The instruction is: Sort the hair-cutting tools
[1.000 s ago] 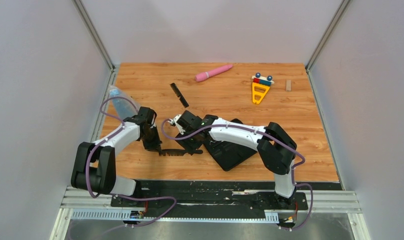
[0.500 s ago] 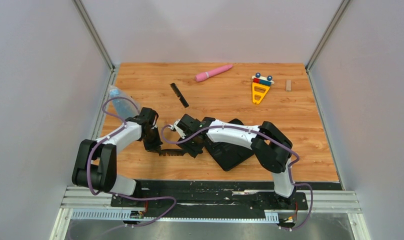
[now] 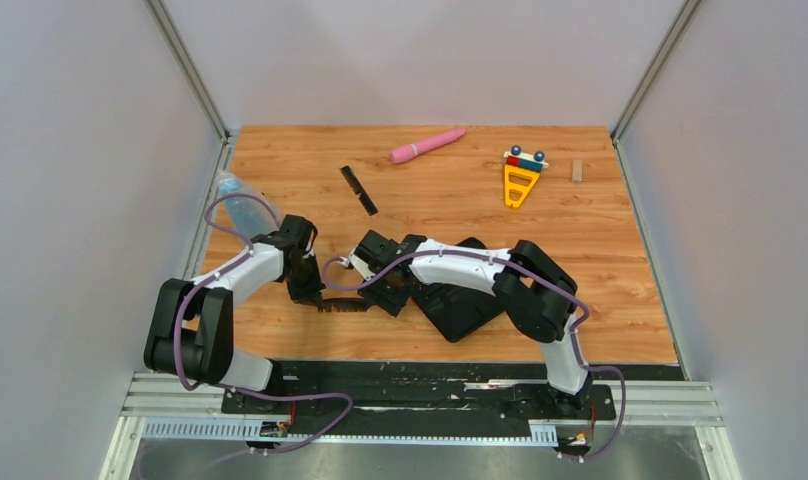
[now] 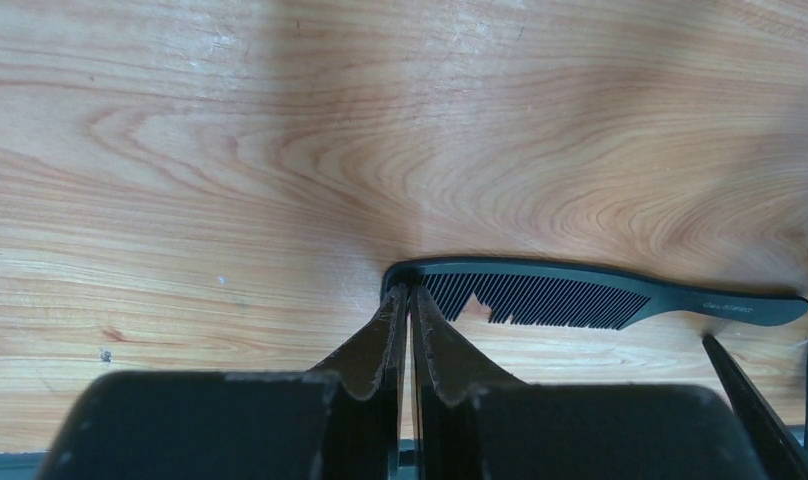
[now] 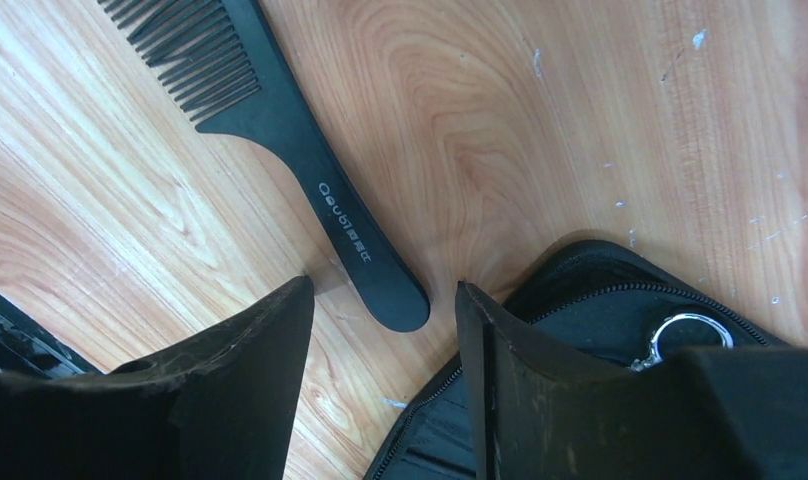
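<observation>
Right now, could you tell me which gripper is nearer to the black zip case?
Right. The right gripper hovers open at the edge of the black zip case; the left gripper is at the toothed end of the handled comb, farther away.

Handled black comb [image 3: 348, 305] flat on the wooden table [image 3: 580, 250], between left tool [image 3: 310, 296] and right tool [image 3: 388, 298].

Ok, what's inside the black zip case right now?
The black zip case shows only its zipper edge and a small silver ring. Its interior is partly hidden; from above the right arm covers part of it.
</observation>
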Controlling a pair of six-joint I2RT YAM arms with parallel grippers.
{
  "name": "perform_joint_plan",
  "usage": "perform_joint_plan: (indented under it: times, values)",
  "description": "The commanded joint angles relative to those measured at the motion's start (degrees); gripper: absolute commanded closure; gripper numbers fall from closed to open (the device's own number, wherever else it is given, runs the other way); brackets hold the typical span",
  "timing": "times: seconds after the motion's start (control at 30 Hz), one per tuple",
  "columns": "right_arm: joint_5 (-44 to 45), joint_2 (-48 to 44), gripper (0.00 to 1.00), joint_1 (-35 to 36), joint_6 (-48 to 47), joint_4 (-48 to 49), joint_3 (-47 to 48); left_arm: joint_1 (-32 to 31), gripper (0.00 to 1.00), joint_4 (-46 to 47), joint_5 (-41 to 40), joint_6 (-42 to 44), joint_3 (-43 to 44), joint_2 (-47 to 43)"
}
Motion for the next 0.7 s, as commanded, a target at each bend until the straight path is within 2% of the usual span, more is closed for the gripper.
perform_joint_plan:
  times: [0.0, 0.27, 0.47, 0.67]
  values:
    - [-0.18, 1.64, 0.46, -0.49, -3.69, -3.49, 1.72, -0.32, 0.89, 0.34, -2.64, 0.22, -0.58, 1.45]
    - [-2.38, 6.50, 0.53, -0.58, -8.08, -10.69, 8.24, -0.35, 0.89, 0.34, -2.60, 0.17, -0.50, 1.41]
    - [0.10, 10.39, 0.55, -0.57, -8.44, -14.21, 12.30, -0.36, 0.90, 0.22, -2.71, 0.16, -0.58, 1.19]
    - [3.37, 11.98, 0.57, -0.58, -8.35, -15.46, 11.65, -0.40, 0.90, 0.38, -2.65, 0.13, -0.59, 1.27]
